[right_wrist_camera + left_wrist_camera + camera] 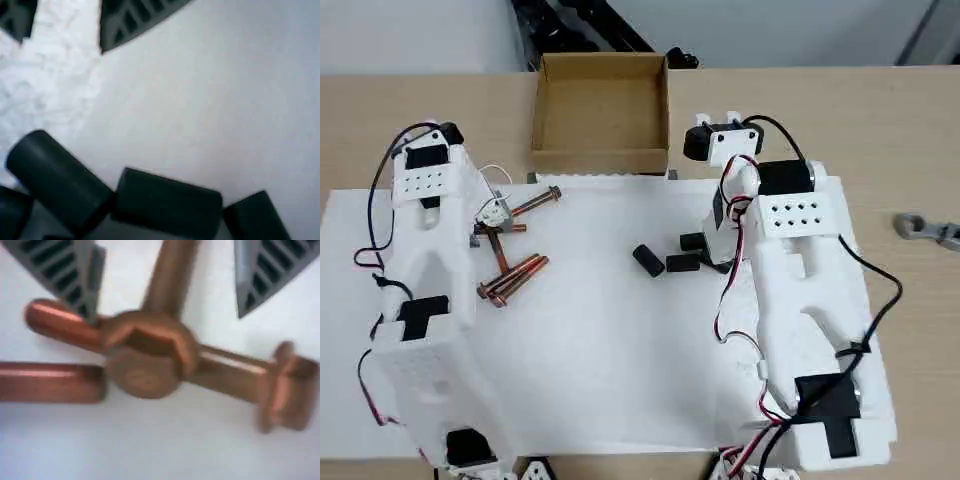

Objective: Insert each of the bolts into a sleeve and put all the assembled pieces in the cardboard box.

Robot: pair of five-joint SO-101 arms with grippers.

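High view first. The cardboard box (600,150) sits open-topped at the far edge of the white sheet (600,360). Five bolts (515,279) lie loose on that sheet off the box's front left corner. One is close to the box and the others are farther from it, two of them side by side. My left gripper (492,222) hangs over this cluster. At least four black sleeves (682,263) lie off the box's front right corner, and my right gripper (718,245) is just beside them. From up here I cannot judge either claw. A metal tool (925,228) rests on the bare table (900,120), well to the right of the box.

Left wrist view. The left claw's fingers (60,265) are spread wide and pinch nothing. The shank of the upper bolt (145,350) runs between them, and its head lies on top of a crosswise bolt (235,372). The blunt end of a third bolt (50,382) is just beside that head.

Right wrist view. The right claw's fingers (135,15) stand apart with only white sheet between them, gripping nothing. The sleeves lie on their sides in a tight row near the fingers, and at least two of them look to be touching.
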